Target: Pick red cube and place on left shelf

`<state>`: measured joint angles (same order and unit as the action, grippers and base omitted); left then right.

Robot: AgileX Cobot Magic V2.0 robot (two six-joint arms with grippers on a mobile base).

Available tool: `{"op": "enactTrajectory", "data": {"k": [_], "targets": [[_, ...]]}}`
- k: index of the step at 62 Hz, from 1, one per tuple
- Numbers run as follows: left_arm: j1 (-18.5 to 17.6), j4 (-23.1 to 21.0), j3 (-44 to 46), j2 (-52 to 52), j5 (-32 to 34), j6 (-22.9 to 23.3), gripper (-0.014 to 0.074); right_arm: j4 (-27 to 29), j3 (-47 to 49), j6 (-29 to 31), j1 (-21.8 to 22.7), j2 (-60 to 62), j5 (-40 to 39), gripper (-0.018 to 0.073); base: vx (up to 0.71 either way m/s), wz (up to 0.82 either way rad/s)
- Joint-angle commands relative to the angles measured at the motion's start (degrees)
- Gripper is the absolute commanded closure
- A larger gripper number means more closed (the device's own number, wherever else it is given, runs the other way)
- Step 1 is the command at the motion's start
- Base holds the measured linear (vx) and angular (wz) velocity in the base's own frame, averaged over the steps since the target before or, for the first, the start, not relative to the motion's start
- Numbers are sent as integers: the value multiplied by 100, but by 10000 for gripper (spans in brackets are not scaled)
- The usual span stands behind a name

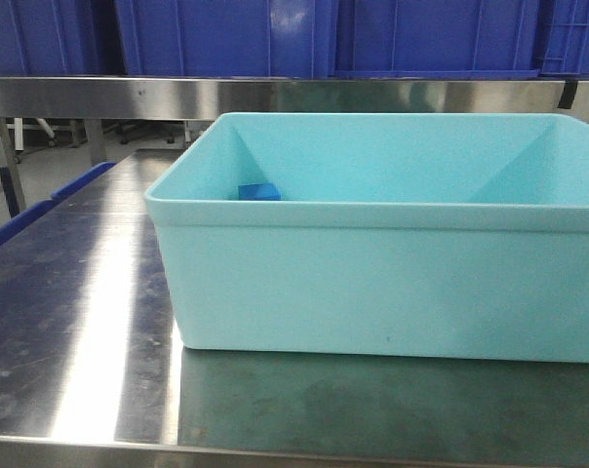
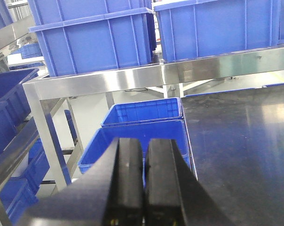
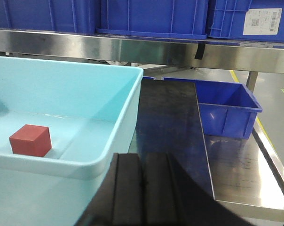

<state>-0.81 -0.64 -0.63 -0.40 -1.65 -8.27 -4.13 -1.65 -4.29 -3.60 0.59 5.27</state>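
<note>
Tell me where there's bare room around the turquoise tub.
Bare steel table lies left of the turquoise tub, along its front wall, and on its right. Inside sit the red cube and blue block. The upper shelf is crowded with blue crates.

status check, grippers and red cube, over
left gripper shut, empty. right gripper shut, empty. red cube inside turquoise tub, ungrasped. tub wall between it and right gripper.

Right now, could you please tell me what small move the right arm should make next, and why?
Probably lift the right tool and swing it left over the near rim of the turquoise tub. The red cube lies on the tub floor, left of the tool, while the tool sits shut and empty outside the tub, on the near side of that rim.
</note>
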Motion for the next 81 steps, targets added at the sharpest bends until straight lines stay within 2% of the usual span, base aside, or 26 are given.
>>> {"op": "enactTrajectory", "data": {"k": [1, 81], "targets": [[-38, -27, -126, -2, 513, -3, 491, -6, 140, 35, 19, 102, -496, 502, 0, 0], [-38, -27, -126, -2, 513, -3, 491, -6, 140, 35, 19, 102, -496, 502, 0, 0]]}}
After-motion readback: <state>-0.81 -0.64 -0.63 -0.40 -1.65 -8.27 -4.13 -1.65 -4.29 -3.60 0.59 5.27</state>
